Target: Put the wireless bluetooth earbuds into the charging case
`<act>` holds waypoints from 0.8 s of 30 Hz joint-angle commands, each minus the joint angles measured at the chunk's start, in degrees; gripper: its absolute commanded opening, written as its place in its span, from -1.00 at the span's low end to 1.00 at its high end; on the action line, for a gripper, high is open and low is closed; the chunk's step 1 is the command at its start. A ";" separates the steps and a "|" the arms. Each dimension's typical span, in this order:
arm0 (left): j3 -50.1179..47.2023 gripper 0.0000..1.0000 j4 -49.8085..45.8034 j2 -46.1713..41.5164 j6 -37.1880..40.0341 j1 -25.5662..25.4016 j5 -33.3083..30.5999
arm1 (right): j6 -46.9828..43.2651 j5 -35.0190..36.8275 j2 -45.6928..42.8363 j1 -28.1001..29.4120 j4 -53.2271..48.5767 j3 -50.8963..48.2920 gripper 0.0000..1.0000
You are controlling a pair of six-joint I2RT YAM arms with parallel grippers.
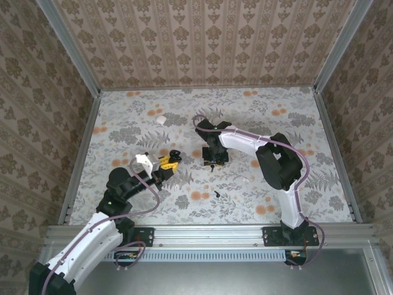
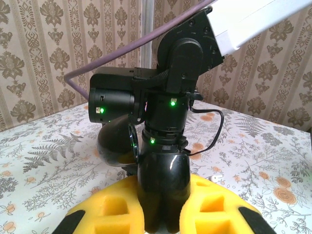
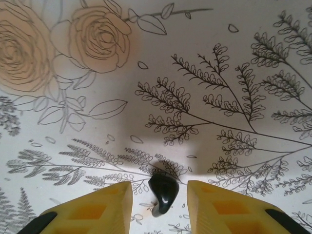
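Observation:
A roundish black earbud (image 3: 163, 194) lies on the flowered tabletop between the yellow fingers of my right gripper (image 3: 159, 187). The gripper is open, with a gap on each side of the earbud. From above, that gripper (image 1: 213, 161) points down at mid-table. A second, stem-like black earbud (image 1: 218, 193) lies nearer the front. The small white charging case (image 1: 161, 119) sits alone toward the back, left of centre. My left gripper (image 1: 171, 158) is shut on a glossy black rounded object (image 2: 163, 187), which hides the inner faces of its fingers (image 2: 214, 209).
The right arm's black wrist (image 2: 170, 97) stands close ahead of my left gripper. A tiny pale speck (image 1: 245, 180) lies right of centre on the tabletop (image 1: 295, 123). Patterned walls and metal rails (image 1: 80, 153) close off the table's sides and back.

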 commanded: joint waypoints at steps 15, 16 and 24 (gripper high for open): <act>0.59 -1.00 1.45 -0.15 0.13 -0.28 -0.22 | -0.42 0.73 3.37 0.50 -1.63 1.59 -0.60; 0.59 -1.00 1.46 -0.03 0.02 -0.28 -0.54 | -0.64 0.92 3.08 0.50 -1.88 1.67 -0.61; 1.35 -1.00 0.97 -0.03 0.11 -0.28 -1.20 | -3.70 3.43 -1.57 0.84 -1.91 1.43 -0.65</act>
